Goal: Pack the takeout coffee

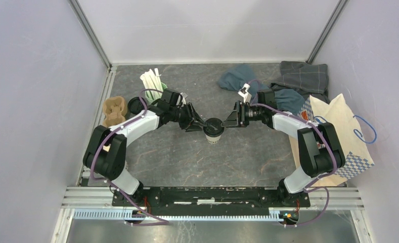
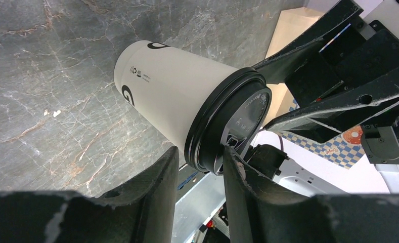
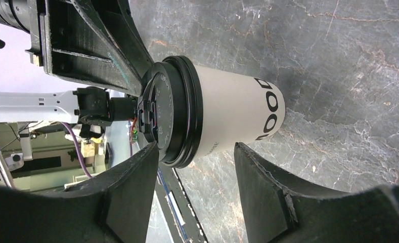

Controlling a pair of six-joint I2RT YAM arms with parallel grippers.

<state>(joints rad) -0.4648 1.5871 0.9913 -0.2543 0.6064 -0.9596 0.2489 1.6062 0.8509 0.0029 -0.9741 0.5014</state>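
A small white paper takeout coffee cup [image 1: 213, 137], sealed by its round black plastic lid [image 1: 213, 125] so that its contents stay hidden, stands upright on the dark marbled surface [image 1: 187, 157], directly between the tips of the two arms. The left end effector [image 1: 199, 123] meets it from one side and the right end effector [image 1: 228, 120] from the other, both at lid height.

In the left wrist view, the left fingers [image 2: 157, 192] bracket the lid's rim, which fills the narrow gap between them; whether they actually pinch it is not clear. In the right wrist view, the right fingers [image 3: 131, 192] stand apart and grip nothing. The lid's rim and a strip of the cup's upper wall show in the gap, with bare surface visible beside them. The cup carries black lettering on its side.

Behind the left end effector, a mint-green mug [image 1: 163, 86] holds a bundle of white sticks [image 1: 150, 80]. Farther out on that side sits a tan molded-pulp cup carrier. Out beyond the right end effector, by that arm's elbow, rests a brown kraft paper bag [image 1: 339, 124] with a blue-and-white checked band and blue cord handles, its interior out of sight. Crumpled grey and teal cloths [image 1: 288, 83] lie behind the right end effector.
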